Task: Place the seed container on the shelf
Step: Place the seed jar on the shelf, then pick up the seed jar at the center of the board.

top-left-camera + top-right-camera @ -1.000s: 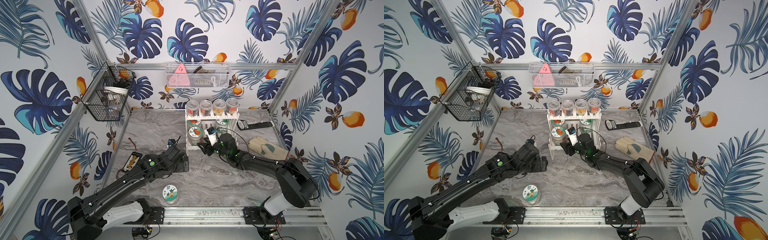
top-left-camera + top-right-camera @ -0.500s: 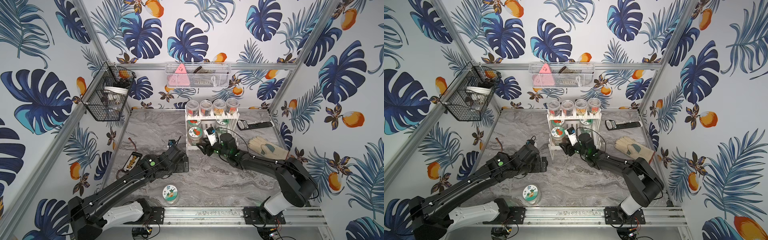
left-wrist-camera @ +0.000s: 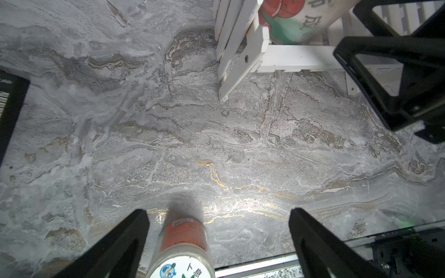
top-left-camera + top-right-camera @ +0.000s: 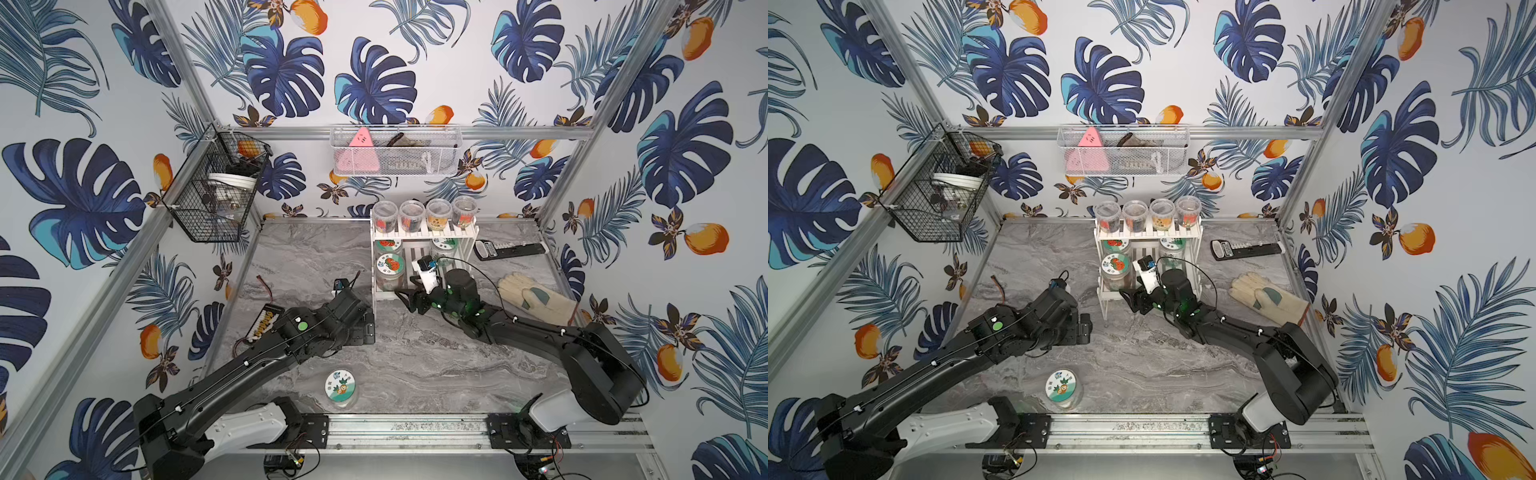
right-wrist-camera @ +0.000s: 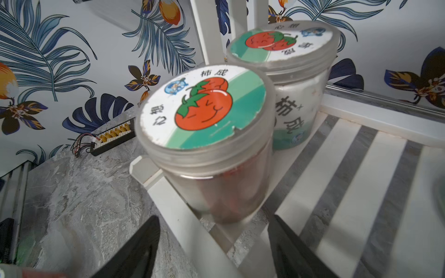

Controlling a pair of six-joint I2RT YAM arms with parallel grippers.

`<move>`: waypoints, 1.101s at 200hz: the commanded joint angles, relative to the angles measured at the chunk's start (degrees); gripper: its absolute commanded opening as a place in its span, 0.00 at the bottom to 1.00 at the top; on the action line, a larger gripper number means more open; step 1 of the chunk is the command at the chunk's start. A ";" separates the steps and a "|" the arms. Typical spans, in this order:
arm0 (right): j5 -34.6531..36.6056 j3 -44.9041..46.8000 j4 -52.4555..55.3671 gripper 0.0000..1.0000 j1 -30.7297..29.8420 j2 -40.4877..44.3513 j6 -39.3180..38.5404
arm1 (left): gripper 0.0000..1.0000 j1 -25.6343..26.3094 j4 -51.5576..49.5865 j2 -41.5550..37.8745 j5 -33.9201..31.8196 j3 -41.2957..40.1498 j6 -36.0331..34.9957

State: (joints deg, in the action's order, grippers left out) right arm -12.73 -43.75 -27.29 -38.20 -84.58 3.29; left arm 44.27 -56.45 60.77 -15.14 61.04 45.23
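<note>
Now: seed container [image 5: 204, 115] stands upright, self-supported, on lower board of 2-tier shelf [image 5: 385, 127], so right jaws sit parted, clear of it; left jaws wide open, empty, over desk [image 3: 216, 144].

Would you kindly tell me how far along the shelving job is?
Done: a tomato jar stands on the shelf's lower tier. In hand: nothing; the right gripper is open at it, the left gripper open too. Left: pulling that arm back; another jar sits on the table.
</note>
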 commanded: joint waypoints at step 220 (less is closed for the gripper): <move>-5.64 19.23 12.96 1.00 -10.32 20.85 14.30 | 0.99 19.97 -8.43 1.41 -0.33 -17.64 24.38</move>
State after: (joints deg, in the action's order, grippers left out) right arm -18.63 -24.71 -14.52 -48.42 -63.68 16.95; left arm 64.16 -64.16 62.41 -14.57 44.36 69.06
